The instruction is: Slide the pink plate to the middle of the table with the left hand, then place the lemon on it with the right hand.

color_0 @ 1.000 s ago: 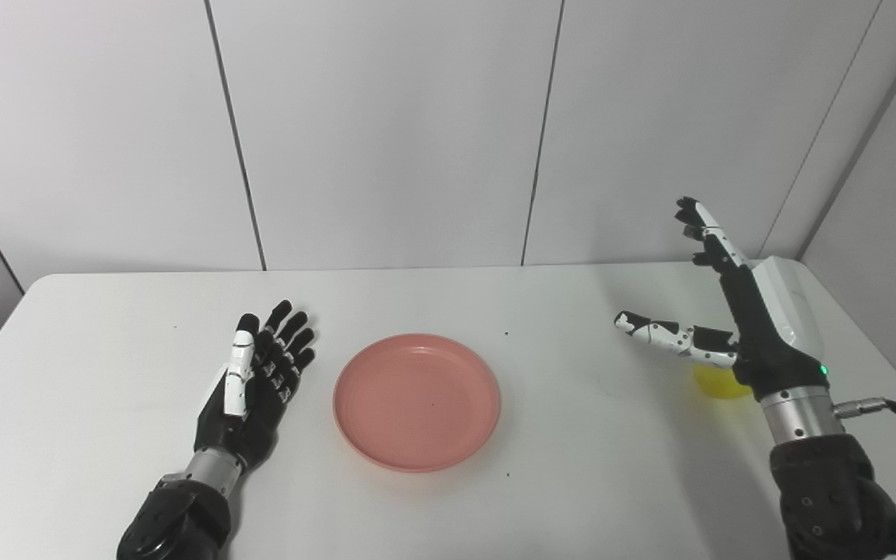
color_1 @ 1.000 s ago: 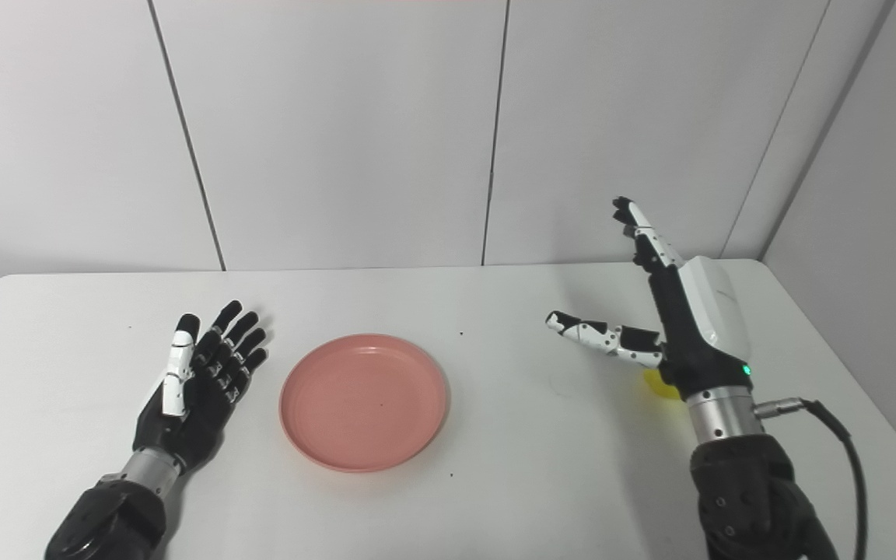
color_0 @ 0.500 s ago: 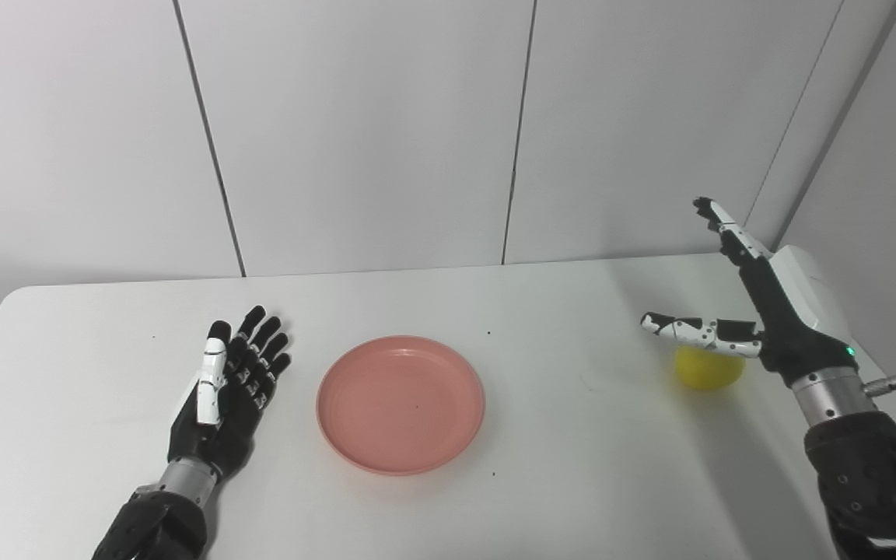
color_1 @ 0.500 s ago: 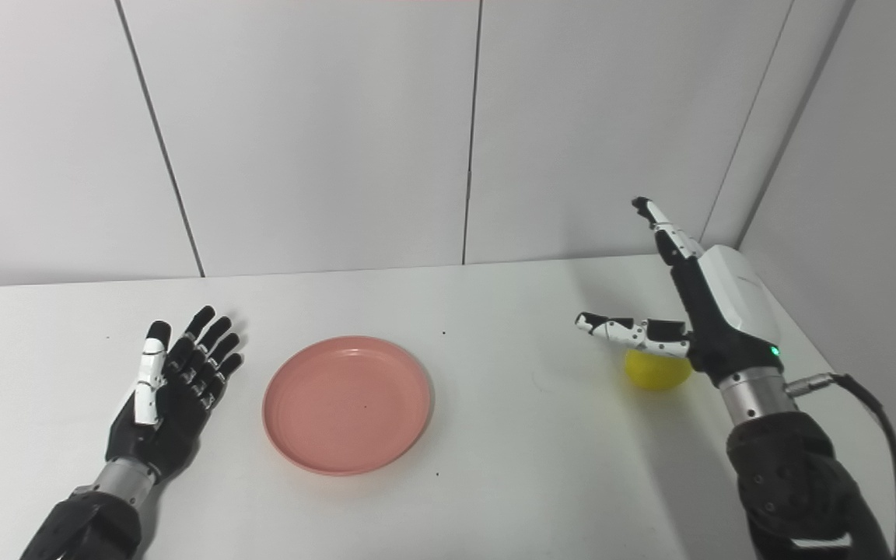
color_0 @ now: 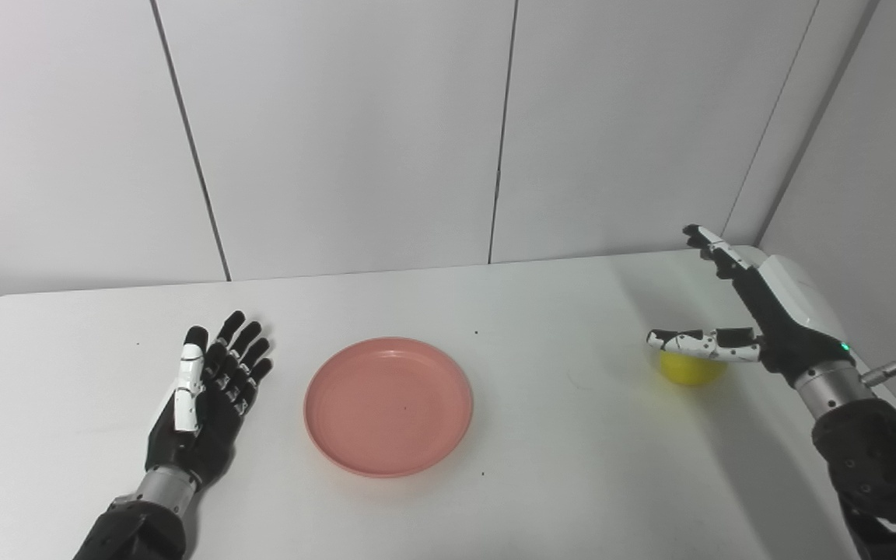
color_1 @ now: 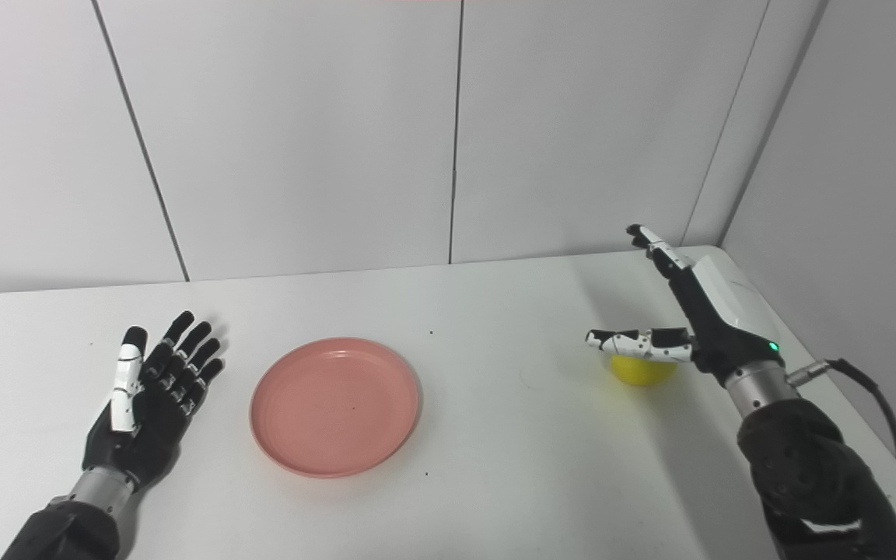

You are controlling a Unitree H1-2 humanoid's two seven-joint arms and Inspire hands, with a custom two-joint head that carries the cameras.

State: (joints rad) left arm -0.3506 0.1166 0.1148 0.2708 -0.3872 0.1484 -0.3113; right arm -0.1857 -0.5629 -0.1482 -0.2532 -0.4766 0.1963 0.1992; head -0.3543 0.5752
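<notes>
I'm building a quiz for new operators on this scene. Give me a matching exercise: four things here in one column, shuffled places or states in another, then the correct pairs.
Things:
1. pink plate
2. lemon
3. left hand
4. right hand

States:
A. open, raised, thumb over the yellow fruit
B. empty, near the table's middle
C. open, palm up, left of the plate
D. on the table under a thumb

Pairs: 1-B, 2-D, 3-C, 4-A

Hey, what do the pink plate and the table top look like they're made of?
The pink plate looks like matte plastic: uniform colour, soft sheen, faint moulded rings, thin raised rim. The table top seems a smooth white laminate or painted board with rounded corners; which one, the look leaves open.
</notes>
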